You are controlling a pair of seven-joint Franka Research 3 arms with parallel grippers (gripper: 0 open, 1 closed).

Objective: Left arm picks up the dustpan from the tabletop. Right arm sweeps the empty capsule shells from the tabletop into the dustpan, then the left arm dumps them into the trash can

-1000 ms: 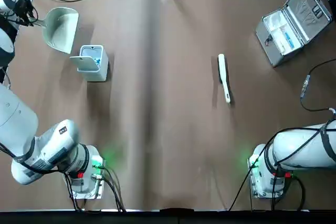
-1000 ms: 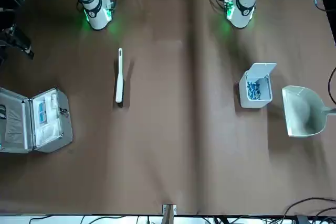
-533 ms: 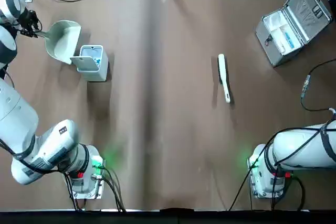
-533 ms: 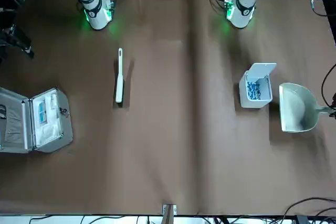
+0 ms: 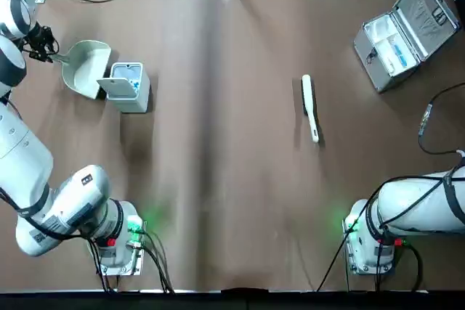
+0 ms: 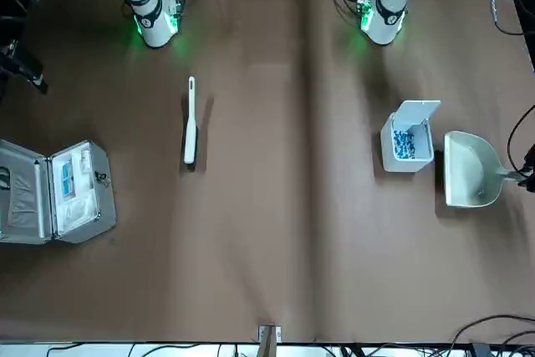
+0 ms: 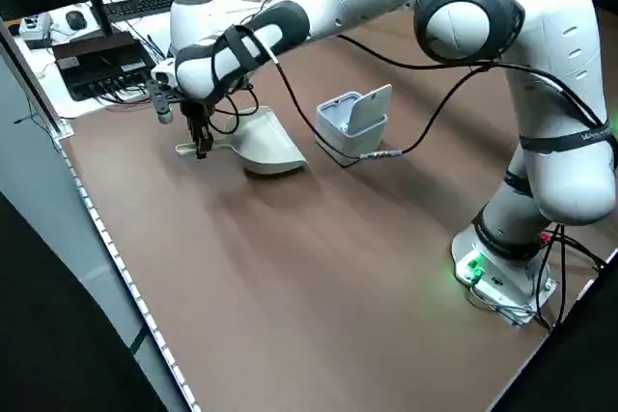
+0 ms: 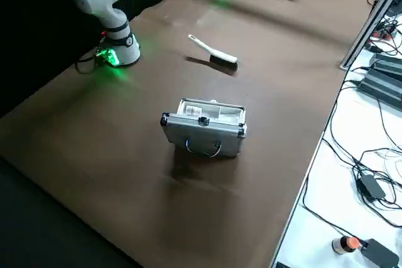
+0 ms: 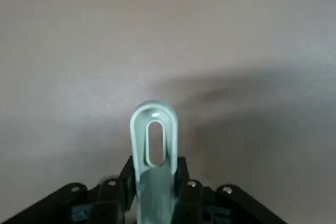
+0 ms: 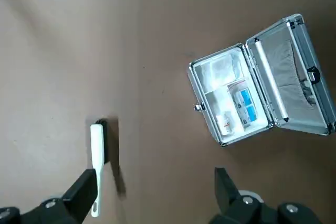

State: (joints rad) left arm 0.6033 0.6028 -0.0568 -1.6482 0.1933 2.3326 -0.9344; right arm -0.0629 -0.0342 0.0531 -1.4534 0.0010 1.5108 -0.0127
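So the left gripper (image 9: pixel 156 192) is gripping the dustpan (image 5: pixel 86 69) by its handle, and it's drifting nearer beside the trash can (image 5: pixel 128 87), far left, long axis running left-right, scoop pointing right.

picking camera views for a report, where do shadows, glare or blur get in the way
Top view: dark shadow beside the bin, green glow near the left arm's base; left wrist view: soft, blurry shadow on the table beyond the dustpan's handle; right wrist view: crisper, dark shadow beside the brush.
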